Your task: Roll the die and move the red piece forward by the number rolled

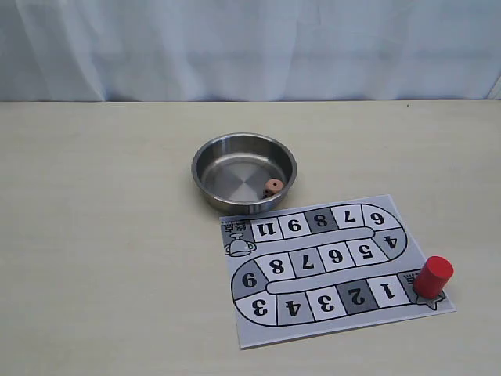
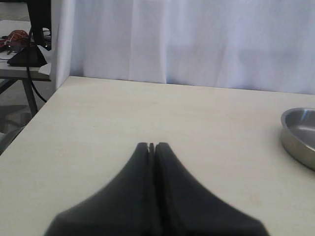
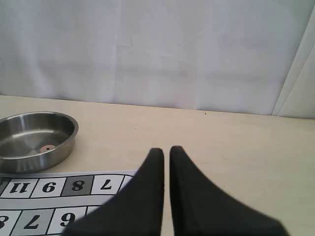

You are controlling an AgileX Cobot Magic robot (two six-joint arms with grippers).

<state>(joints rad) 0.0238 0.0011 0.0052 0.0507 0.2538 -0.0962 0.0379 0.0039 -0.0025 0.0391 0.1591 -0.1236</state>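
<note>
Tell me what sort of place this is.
Probably a robot lab or test bench: a pale table backed by a white curtain, with a staged game of a printed paper board, red piece and die in a steel bowl. A desk with cables stands beside the curtain.

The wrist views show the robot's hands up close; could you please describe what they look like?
The left hand and the right hand look alike: each has two plain matte black fingers, broad at the base and tapering in a smooth curve to narrow, rounded tips. No cables, markings or labels show on them, and the arms themselves are out of view.
</note>
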